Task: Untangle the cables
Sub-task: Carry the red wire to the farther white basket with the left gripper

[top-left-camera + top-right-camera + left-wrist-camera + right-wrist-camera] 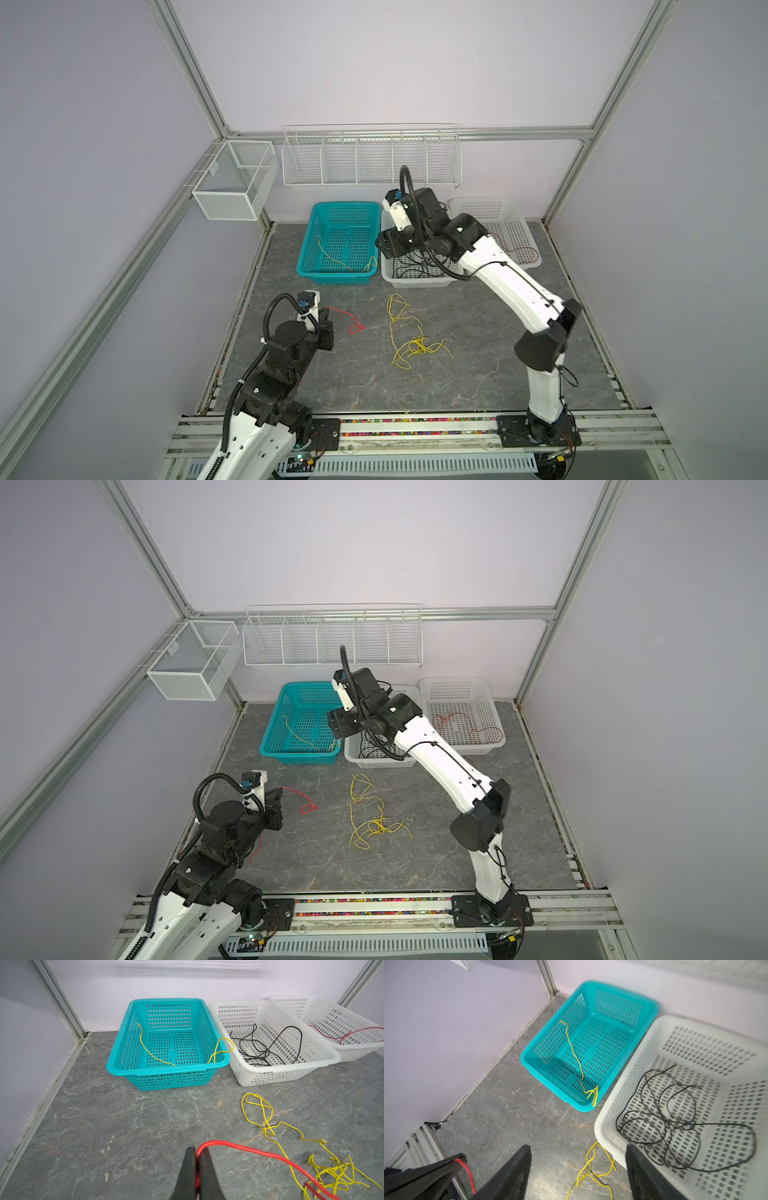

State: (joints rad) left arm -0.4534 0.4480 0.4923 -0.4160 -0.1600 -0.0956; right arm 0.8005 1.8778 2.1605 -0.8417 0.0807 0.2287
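The red cable [249,1150] is pinched by the left pincer [196,1153] at nine o'clock of the yellow tangle [417,345] on the bench [478,374], seemingly to be kept clear of it, while the right pincer [578,1147] is held spread over the twelve-o'clock white basket [598,1126] where black cables [671,1127] are gathered.

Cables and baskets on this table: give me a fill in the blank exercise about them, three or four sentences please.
The left gripper is shut on a ____ cable.
The black cables lie in a ____ basket.
The right gripper hangs with its jaws ____.
The loose tangle on the table is ____.
Missing words: red, white, open, yellow.
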